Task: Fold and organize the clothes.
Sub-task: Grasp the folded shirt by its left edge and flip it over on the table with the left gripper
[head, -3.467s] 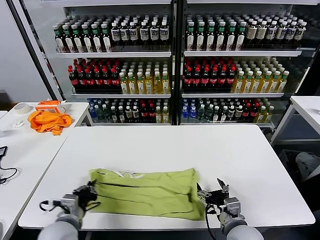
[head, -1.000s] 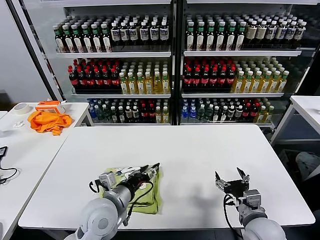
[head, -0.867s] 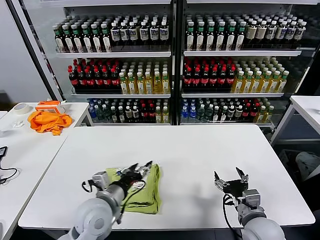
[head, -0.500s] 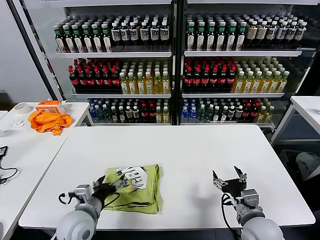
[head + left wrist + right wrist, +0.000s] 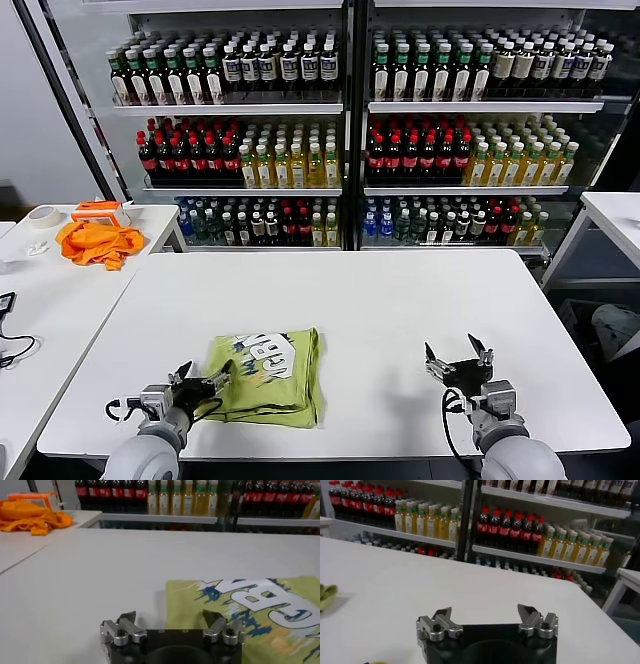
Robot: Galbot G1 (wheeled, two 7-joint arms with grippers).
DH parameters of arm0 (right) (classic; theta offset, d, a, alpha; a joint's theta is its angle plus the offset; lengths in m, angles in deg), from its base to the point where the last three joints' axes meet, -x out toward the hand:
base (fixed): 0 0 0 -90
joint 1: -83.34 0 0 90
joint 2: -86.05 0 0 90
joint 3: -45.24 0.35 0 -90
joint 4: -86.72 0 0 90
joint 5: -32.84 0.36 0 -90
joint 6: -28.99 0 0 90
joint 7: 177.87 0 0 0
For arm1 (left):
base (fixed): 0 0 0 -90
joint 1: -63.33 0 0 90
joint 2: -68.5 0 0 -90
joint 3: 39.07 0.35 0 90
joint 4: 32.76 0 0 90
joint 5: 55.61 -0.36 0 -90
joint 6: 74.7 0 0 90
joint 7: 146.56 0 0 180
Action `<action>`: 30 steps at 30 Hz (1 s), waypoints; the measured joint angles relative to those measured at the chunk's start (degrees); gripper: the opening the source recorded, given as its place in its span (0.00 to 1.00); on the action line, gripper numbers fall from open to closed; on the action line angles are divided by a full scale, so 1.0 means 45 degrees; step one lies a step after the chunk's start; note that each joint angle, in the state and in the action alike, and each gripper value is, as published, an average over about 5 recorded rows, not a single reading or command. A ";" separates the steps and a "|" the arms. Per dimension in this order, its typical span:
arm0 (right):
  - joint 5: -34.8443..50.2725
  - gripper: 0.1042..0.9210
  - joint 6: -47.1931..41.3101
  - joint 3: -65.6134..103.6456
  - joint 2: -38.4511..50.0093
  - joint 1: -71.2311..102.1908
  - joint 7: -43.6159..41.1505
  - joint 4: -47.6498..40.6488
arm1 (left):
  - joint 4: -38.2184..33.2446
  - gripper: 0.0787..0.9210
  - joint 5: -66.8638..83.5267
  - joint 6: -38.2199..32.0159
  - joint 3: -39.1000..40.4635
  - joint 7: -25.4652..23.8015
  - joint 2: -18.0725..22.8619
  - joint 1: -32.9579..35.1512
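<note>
T-shirt [image 5: 270, 376]: light yellow-green w/ white print edged in dark blue-teal. Table [image 5: 400, 300]: plain white. Cloth [image 5: 98, 242] on side table: bright orange. Tape roll [image 5: 43, 216]: off-white. Left gripper [image 5: 202, 381] & right gripper [image 5: 457, 356]: black bodies, silver-grey finger mounts.

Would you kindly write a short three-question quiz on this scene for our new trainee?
1. True or false: the T-shirt lies folded with its white print facing up.
2. Is the left gripper (a) shut on the shirt, (b) open beside the shirt's edge, or (c) out of view?
3. What does the right gripper hold?

Key: 1 true. 2 b. 3 nothing; it is open over bare table, well apart from the shirt.
</note>
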 measured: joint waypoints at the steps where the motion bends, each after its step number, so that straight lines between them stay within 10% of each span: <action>1: 0.0000 0.88 0.0001 0.0012 0.0010 0.0003 0.0000 0.0000 | 0.0015 0.80 0.0003 -0.0050 0.0012 -0.0062 0.0008 0.0034; 22: -0.0030 0.88 0.0015 -0.0068 -0.0046 -0.0054 -0.0018 0.0012 | -0.0035 0.08 -0.0163 -0.0774 -0.0137 -0.0972 -0.0029 0.0545; 30: -0.0063 0.88 0.0015 -0.0009 -0.0080 -0.0028 -0.0023 0.0056 | -0.0941 0.02 0.0041 -0.0519 -0.1397 -0.0768 -0.0929 0.0822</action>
